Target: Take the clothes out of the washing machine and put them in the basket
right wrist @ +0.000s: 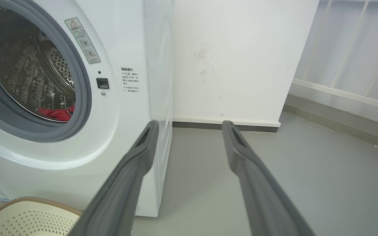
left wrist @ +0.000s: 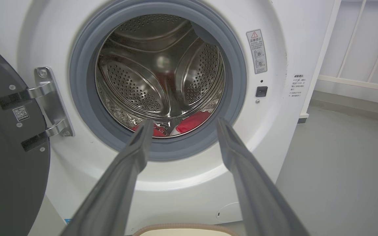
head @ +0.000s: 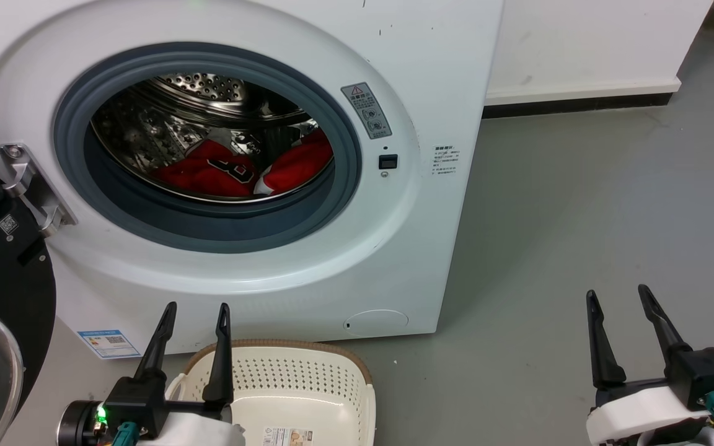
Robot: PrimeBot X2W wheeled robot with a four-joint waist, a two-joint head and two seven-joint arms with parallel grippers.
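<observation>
Left gripper (head: 198, 305) and right gripper (head: 617, 290), fingers spread and empty, hover before the washing machine (head: 431, 62); basket (head: 338, 359) sits below its porthole, ready for clothes (head: 220, 167).

Your items, as they stand:

Washing machine (head: 437, 68): white front-loader, upright on the grey floor (head: 580, 217). You have its black-framed door (head: 4, 260) swung wide open to the left on a metal hinge (head: 31, 186). A grey seal (head: 208, 232) rings the round opening, and the shiny perforated drum (head: 208, 87) is exposed.

Clothes (head: 220, 173): bright red fabric with white trim, crumpled in two touching heaps at the bottom of the drum. The left heap shows a black, white-edged numeral.

Basket (head: 307, 344): cream perforated plastic with a brown rim, upright on the floor just in front of the machine, below the opening
</observation>
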